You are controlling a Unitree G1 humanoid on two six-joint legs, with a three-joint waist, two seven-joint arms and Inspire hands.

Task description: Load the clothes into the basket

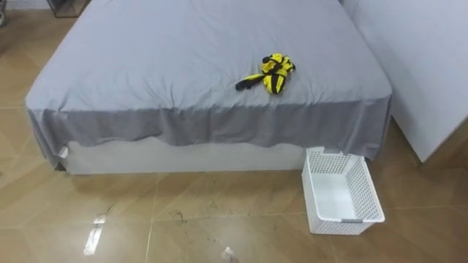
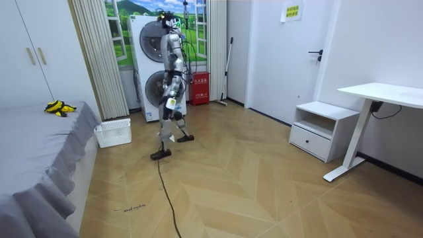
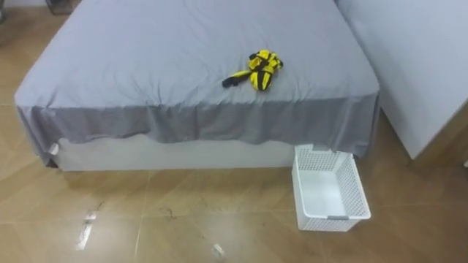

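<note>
Yellow-and-black clothes [image 1: 270, 73], seemingly bunched, lie on the bed [image 1: 146, 66]; how the robot hand [image 2: 173, 102] is held I cannot tell.

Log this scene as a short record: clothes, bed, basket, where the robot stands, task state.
clothes: yellow and black bundle, lying on the bed near its foot edge
bed: grey sheet draped over the edge
basket: white, perforated, on the floor by the bed's right corner, empty
robot: stands on the wood floor, a few steps from the bed, before stacked washing machines
task state: clothes not yet in basket
</note>
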